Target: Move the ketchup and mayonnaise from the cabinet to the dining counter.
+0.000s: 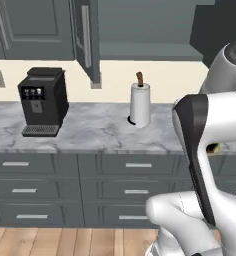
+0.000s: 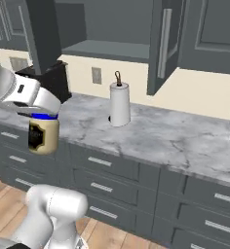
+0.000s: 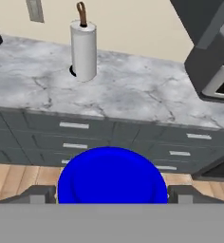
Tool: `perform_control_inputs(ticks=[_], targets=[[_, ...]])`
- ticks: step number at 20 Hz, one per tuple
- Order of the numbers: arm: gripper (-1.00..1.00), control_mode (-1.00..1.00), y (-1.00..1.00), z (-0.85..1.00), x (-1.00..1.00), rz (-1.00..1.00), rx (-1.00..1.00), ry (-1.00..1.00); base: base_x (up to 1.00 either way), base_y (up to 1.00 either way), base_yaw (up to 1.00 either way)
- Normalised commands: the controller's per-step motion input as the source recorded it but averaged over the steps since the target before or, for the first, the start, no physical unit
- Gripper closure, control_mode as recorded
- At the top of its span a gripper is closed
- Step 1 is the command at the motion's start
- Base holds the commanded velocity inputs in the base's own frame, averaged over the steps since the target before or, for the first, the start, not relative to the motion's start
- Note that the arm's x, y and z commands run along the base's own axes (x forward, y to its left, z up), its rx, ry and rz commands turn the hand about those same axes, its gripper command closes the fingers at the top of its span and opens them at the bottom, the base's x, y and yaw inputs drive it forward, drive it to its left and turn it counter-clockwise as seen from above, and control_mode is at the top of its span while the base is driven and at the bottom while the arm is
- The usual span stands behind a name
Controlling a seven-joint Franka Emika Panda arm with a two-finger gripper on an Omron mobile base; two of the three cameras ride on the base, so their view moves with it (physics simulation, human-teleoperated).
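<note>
Firmly between jaws: the mayonnaise (image 2: 44, 135).

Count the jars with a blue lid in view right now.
1. The mayonnaise jar sits between the fingers of the gripper, held in the air in front of the drawers. The ketchup may be hidden inside the cabinet.
</note>
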Motion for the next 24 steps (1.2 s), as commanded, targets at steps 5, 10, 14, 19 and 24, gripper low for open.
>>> perform_control_inputs(ticks=[5,10,14,19,24], targets=[[1.0,1.0,0.0,0.0,0.0,0.0,0.0,0.0,-0.63,0.44,0.41],[1.0,1.0,0.0,0.0,0.0,0.0,0.0,0.0,-0.46,0.38,0.66],[1.0,1.0,0.0,0.0,0.0,0.0,0.0,0.0,-0.09,0.2,0.8],[1.0,1.0,0.0,0.0,0.0,0.0,0.0,0.0,0.0,0.03,0.92],[1.0,1.0,0.0,0.0,0.0,0.0,0.0,0.0,0.0,0.05,0.95]])
